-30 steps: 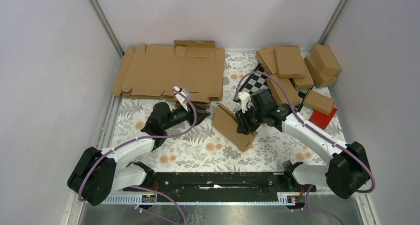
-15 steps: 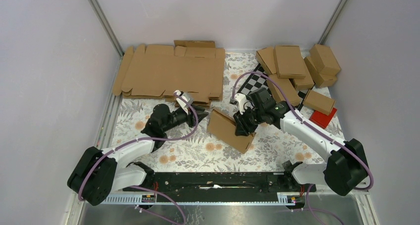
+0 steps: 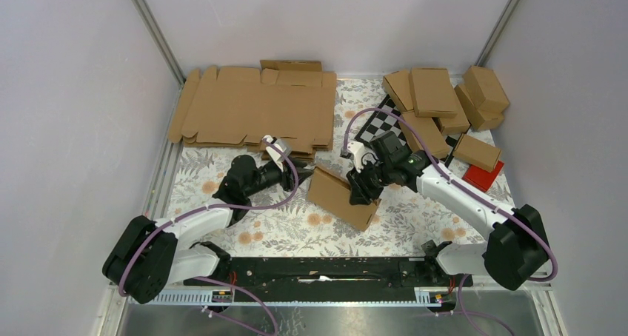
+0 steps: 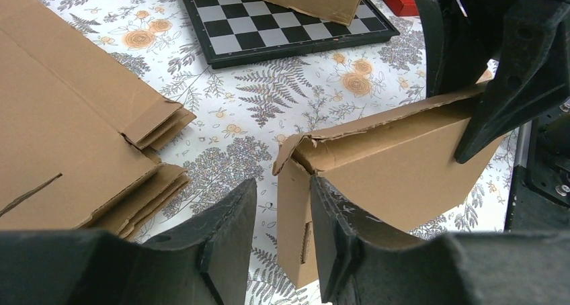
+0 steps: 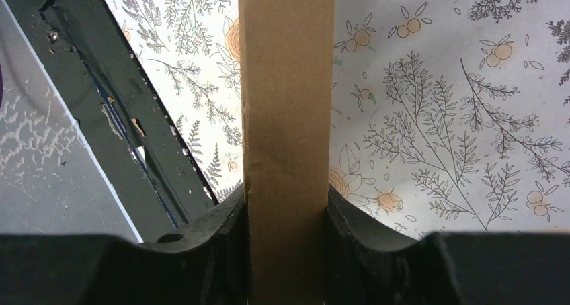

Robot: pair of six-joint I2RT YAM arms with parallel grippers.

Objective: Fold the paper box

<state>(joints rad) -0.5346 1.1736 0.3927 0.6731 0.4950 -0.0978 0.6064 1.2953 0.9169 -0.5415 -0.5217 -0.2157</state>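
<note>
Between clenched jaws of the right gripper you held the paper box on edge, likely so the left gripper, jaws parted and empty, faced its loose end flap.

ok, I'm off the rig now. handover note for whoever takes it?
Right gripper: shut on the box, holding it on edge mid-table.
Left gripper: open, fingers either side of the box's end flap, not closed on it.
Done: box is formed into a slim carton.
Left: the end facing the left arm looks loose, flap not tucked flat. Probably close it, then release.
Flat blanks lie at the far left.
</note>
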